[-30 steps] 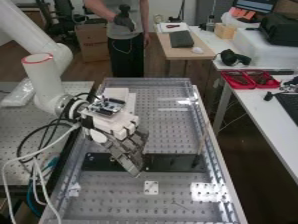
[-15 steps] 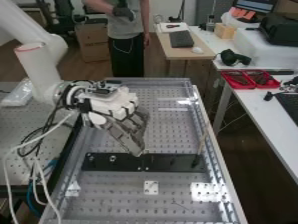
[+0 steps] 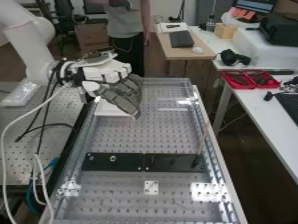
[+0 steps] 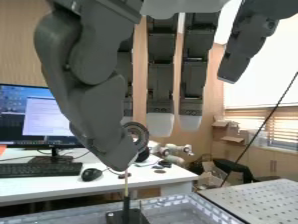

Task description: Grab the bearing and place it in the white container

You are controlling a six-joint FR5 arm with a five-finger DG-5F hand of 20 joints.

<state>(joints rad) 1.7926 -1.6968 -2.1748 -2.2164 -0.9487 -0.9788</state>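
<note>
The hand (image 3: 122, 95) is above the left side of the bench's far half, over the white container (image 3: 106, 110), which it partly covers. In the wrist view the hand (image 4: 93, 85) pinches the bearing (image 4: 138, 136), a dark ring standing on edge between the thumb and the fingertips. The bearing is off the bench and touches nothing but the hand.
A black plate (image 3: 159, 162) with small fittings lies across the perforated bench, and a thin wooden stick (image 3: 202, 142) rises at its right end. Raised rails (image 3: 216, 157) edge the bench. Red trays (image 3: 249, 80) sit on the right-hand table.
From low over the black plate, the hand has risen and moved toward the bench's far end, slightly left. The arm has drawn back with it, and the black plate has stayed in place.
</note>
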